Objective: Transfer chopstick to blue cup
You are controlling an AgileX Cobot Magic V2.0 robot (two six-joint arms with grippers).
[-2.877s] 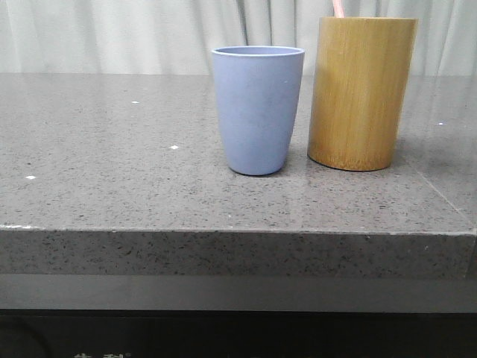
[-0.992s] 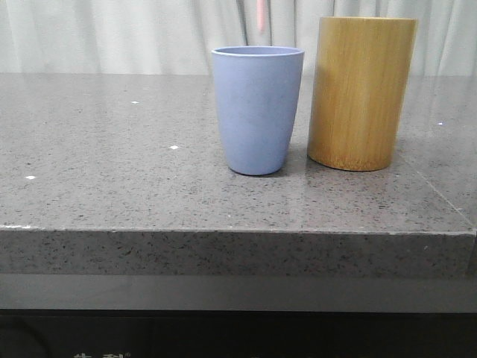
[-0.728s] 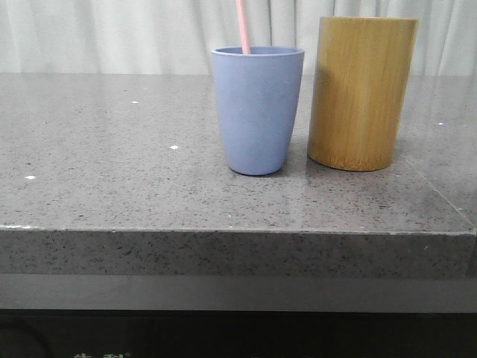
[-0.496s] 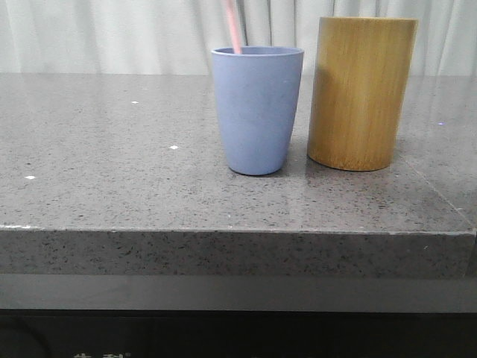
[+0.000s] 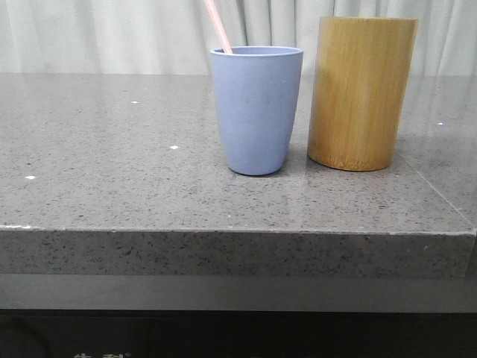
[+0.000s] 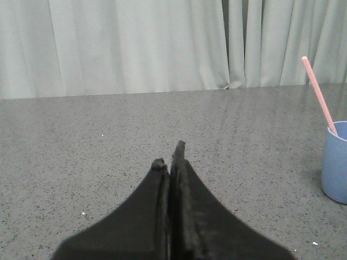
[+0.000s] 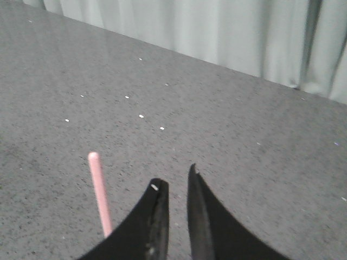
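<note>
The blue cup (image 5: 257, 110) stands on the grey stone table, left of the bamboo cylinder. One pale pink chopstick (image 5: 218, 26) stands in it, leaning to the left over the rim; it also shows in the left wrist view (image 6: 320, 96) above the cup (image 6: 336, 162). In the right wrist view the chopstick (image 7: 100, 192) stands free beside my right gripper (image 7: 177, 181), whose jaws are slightly apart and empty. My left gripper (image 6: 168, 157) is shut and empty, well to the left of the cup. Neither gripper shows in the front view.
A taller yellow-brown bamboo cylinder (image 5: 361, 93) stands just right of the blue cup. The table's front edge (image 5: 238, 231) runs across the front view. Pale curtains hang behind the table.
A pink chopstick went from the bamboo cylinder over to the blue cup and down into it. It has since tipped leftward against the rim.
</note>
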